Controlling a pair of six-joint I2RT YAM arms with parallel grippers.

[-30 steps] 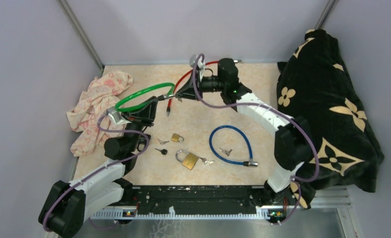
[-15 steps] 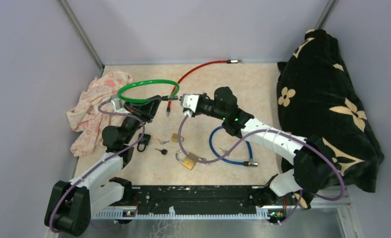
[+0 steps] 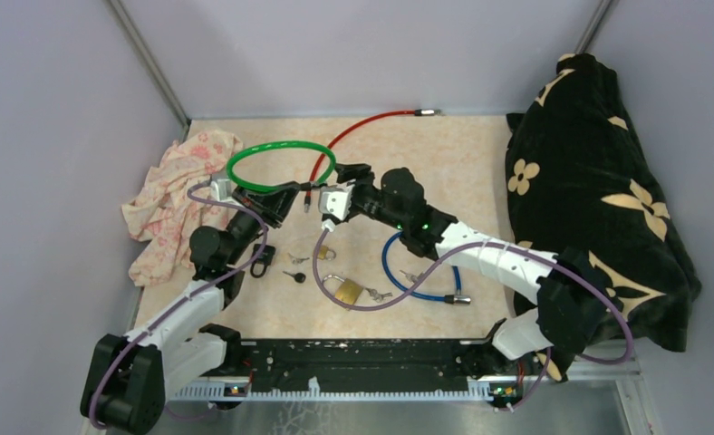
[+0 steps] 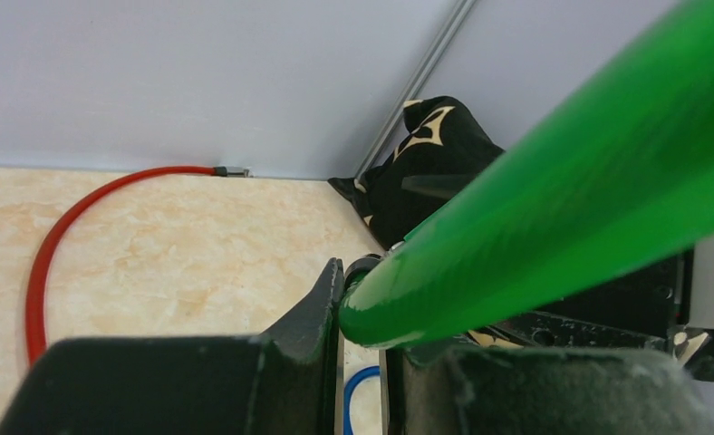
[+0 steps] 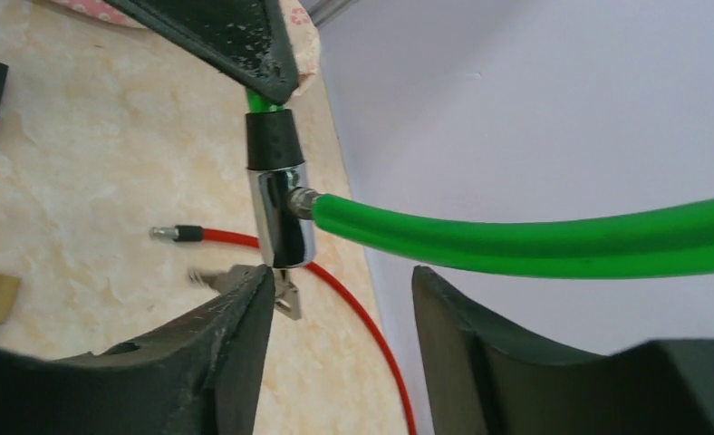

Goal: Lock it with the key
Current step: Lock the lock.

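I judge that we are at the key step: the lock is presented and the key has been gripped, turned and just let go. My left gripper (image 4: pixel 361 304) has its fingers pressed on the green cable lock (image 3: pixel 272 145), pinching the cable just beside the black sleeve. It holds the loop above the far left part of the bench (image 3: pixel 462 154), near the red cable lock (image 3: pixel 353 131).

In the right wrist view the chrome lock cylinder (image 5: pixel 281 217) hangs downward from that sleeve, and the free end of the green cable enters its side, so the loop looks closed. At the lower end of the cylinder I see a small silvery key (image 5: pixel 285 297), partly hidden by one finger; I cannot tell if it sits fully in the keyhole.

My right gripper (image 5: pixel 340 281) has its fingers spread, one on each side of the key, and holds nothing.

Next I think the right fingers must close on the key head again and then turn it with the wrist, while the left arm keeps the cylinder from twisting along.
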